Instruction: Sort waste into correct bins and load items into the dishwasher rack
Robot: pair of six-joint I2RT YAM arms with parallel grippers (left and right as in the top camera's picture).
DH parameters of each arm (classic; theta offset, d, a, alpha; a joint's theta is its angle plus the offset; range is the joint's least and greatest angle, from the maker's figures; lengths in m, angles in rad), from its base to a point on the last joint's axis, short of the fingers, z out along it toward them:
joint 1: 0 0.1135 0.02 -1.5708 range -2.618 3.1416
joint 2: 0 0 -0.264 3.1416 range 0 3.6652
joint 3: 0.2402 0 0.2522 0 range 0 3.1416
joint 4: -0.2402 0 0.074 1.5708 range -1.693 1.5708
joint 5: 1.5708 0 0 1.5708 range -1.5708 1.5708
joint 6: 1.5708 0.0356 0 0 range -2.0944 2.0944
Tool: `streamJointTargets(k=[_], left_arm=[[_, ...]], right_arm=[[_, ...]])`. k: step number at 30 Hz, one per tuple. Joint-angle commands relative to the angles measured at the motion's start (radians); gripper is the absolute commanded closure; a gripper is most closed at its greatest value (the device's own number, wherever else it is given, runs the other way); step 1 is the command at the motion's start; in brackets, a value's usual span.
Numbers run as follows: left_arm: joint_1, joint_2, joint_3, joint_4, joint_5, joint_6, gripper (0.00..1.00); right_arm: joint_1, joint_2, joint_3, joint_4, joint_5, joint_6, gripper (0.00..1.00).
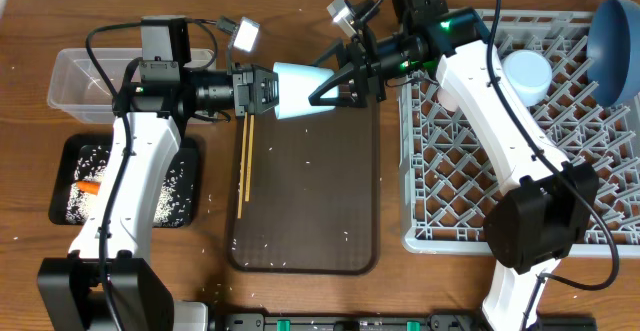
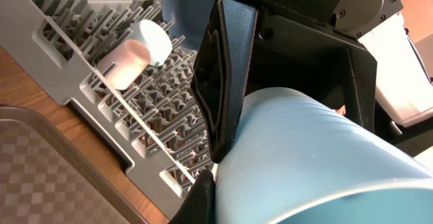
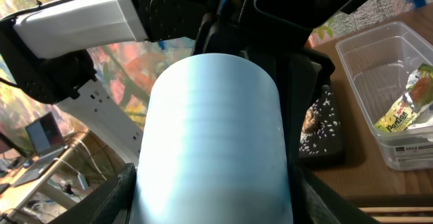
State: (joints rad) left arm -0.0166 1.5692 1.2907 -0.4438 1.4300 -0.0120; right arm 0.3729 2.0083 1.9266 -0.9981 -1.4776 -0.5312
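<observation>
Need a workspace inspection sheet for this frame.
Surface: wooden table, brown tray on it.
Job's things: blue cup in mid-air between grippers; pink cup, dark bowl in rack; chopsticks on brown tray; carrot, rice in black tray; wrapper in tub.
Clutter: stray rice on table and brown tray.
Grippers: left shut on blue cup's wide end; right straddles narrow end, grip unclear.
Cables: black loops along both arms.
Surroundings: laptop, painted wall behind.

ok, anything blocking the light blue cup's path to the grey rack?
Nothing visible. The light blue tapered cup hangs over the dark brown tray; the grey lattice plastic rack sits beside it, near cells unoccupied.
</observation>
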Motion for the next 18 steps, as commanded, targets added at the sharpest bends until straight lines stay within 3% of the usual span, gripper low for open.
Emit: streamJointTargets(k=[1,5,18], left_arm=[[0.002,0.006,0.005,0.042,0.057,-0.032,0.94],[0.002,0.006,0.005,0.114,0.059,-0.089,0.94],[0.002,0.006,0.005,0.17,0.058,-0.126,0.94]], right_arm=[[0.021,-0.018,-0.008,-0.008,-0.014,-0.013,0.41],[0.021,-0.018,-0.008,-0.013,0.008,-0.008,0.35],[0.012,-0.018,-0.008,-0.012,0.034,0.011,0.33]])
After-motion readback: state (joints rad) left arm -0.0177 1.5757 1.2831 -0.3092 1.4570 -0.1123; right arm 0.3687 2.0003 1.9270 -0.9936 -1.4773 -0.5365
